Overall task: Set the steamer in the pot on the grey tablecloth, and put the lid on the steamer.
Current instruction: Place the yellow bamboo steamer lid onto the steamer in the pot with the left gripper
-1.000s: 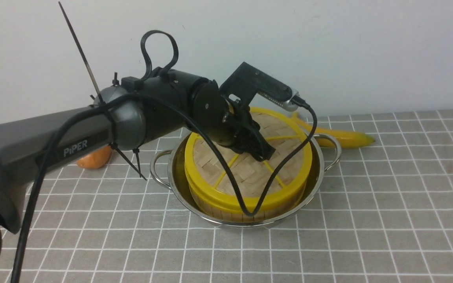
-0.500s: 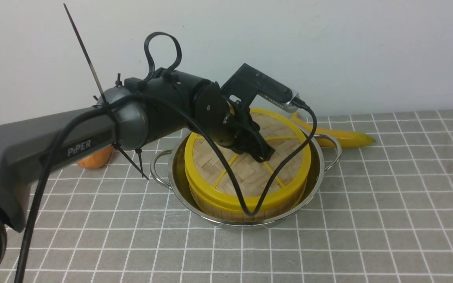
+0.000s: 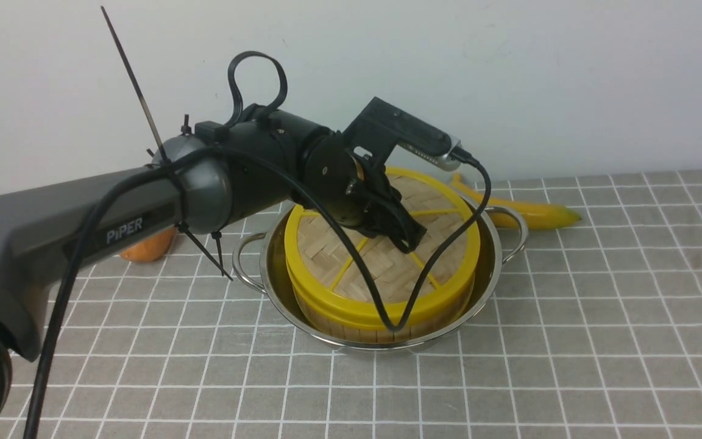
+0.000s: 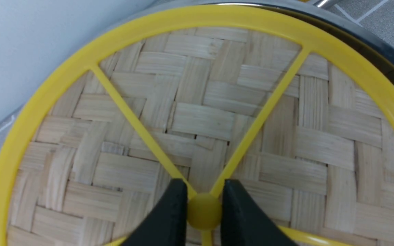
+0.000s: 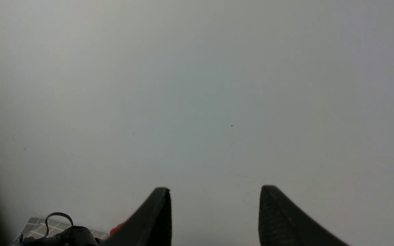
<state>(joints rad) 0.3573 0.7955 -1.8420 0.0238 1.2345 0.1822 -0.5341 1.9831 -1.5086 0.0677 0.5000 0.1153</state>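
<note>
The shiny pot [image 3: 492, 268] stands on the grey tablecloth [image 3: 570, 341]. The steamer [image 3: 351, 332] sits inside it, only its slat wall showing under the lid. The lid [image 3: 381, 274], a woven disc with a yellow rim and spokes, lies on top of the steamer. My left gripper [image 3: 409, 244] reaches down onto the lid's middle. In the left wrist view my left gripper [image 4: 204, 184] is shut on the yellow centre hub [image 4: 204, 213], one black finger on each side. My right gripper [image 5: 215, 191] is open, holds nothing and faces the bare wall; it is outside the front view.
A yellow banana [image 3: 534, 210] lies behind the pot on the right. An orange fruit [image 3: 147, 247] shows behind my left arm. The white wall stands close behind the pot. The left wrist's cable [image 3: 430, 274] hangs over the lid.
My left wrist has barely moved, and the lid under it sits almost where it did. The grip on the hub is unchanged.
</note>
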